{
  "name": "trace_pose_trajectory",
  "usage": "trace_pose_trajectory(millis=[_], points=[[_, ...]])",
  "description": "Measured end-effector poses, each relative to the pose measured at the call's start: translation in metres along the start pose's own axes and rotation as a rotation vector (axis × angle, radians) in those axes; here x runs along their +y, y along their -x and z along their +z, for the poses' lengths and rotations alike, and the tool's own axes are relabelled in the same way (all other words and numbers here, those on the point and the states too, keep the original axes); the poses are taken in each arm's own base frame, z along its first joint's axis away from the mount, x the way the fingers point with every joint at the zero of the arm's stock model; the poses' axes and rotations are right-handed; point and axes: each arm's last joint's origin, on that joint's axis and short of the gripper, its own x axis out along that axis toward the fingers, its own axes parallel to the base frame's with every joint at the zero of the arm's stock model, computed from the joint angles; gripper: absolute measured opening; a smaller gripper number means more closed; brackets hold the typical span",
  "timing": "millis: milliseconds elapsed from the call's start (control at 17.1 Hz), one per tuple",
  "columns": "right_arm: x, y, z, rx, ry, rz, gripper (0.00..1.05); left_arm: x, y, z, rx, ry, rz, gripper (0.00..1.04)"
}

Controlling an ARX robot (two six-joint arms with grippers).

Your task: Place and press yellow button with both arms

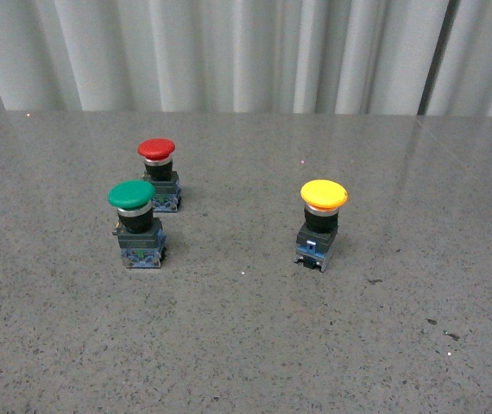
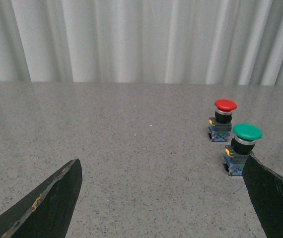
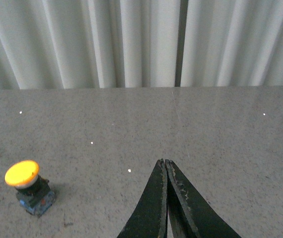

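Note:
The yellow button [image 1: 322,222] stands upright on the grey table, right of centre, with its yellow cap on a black collar and a dark base with blue parts. In the right wrist view the yellow button [image 3: 27,186] sits well off to one side of my right gripper [image 3: 165,162], whose black fingers are pressed together with nothing between them. My left gripper [image 2: 164,163] is open over bare table, holding nothing. Neither arm shows in the front view.
A green-capped button [image 1: 136,222] and a red-capped button [image 1: 159,172] stand together at the left of the table. The green-capped button [image 2: 242,148] sits just beyond one left fingertip [image 2: 268,193]; the red-capped button [image 2: 222,119] is behind it. Pleated white curtains [image 1: 246,52] close the far side.

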Motion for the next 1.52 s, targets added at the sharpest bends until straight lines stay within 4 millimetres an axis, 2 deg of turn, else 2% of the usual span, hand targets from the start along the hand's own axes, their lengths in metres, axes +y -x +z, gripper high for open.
trace_pose_trajectory(millis=[58, 117, 526, 701, 1226, 1518], points=[[-0.014, 0.012, -0.008, -0.036, -0.007, -0.002, 0.02, 0.0, 0.0, 0.0, 0.0, 0.0, 0.0, 0.98], [-0.017, 0.017, -0.008, -0.062, -0.01, -0.001, 0.02, 0.0, 0.0, 0.0, 0.0, 0.0, 0.001, 0.98], [-0.027, 0.027, -0.027, -0.051, 0.0, 0.007, 0.02, 0.0, 0.0, 0.0, 0.0, 0.0, 0.0, 0.98], [-0.04, 0.032, -0.032, -0.061, 0.001, -0.009, 0.02, 0.0, 0.0, 0.0, 0.0, 0.0, 0.002, 0.98], [-0.039, 0.043, -0.048, -0.064, 0.002, 0.014, 0.02, 0.0, 0.0, 0.0, 0.0, 0.0, 0.0, 0.98], [-0.039, 0.048, -0.048, -0.072, 0.002, 0.014, 0.02, 0.0, 0.0, 0.0, 0.0, 0.0, 0.0, 0.98]])
